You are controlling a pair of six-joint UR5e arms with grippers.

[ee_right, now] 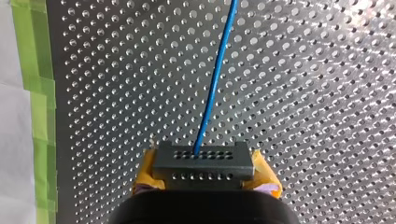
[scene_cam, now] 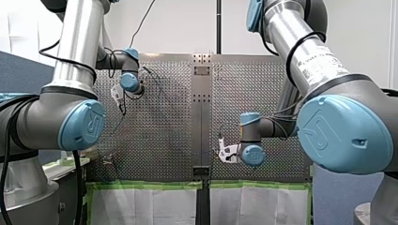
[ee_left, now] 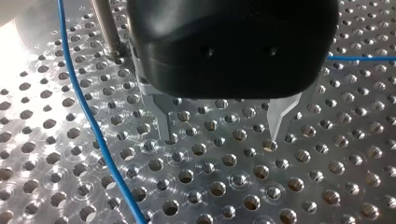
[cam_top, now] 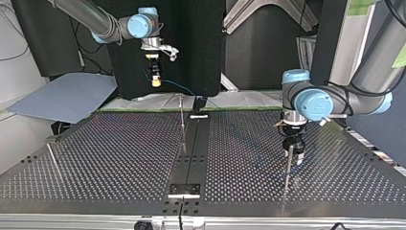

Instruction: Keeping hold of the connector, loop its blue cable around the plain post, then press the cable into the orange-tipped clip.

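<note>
Aloft at upper left, top view, my right arm (cam_top: pixel 143 24) holds jaws pinched on the connector (ee_right: pixel 204 161). My left arm (cam_top: pixel 311 103) points down, jaws spread.

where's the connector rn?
The connector sits between the yellow pads of my right gripper, cable running out ahead. In the top view it hangs at upper left, over the far side of the table.
</note>
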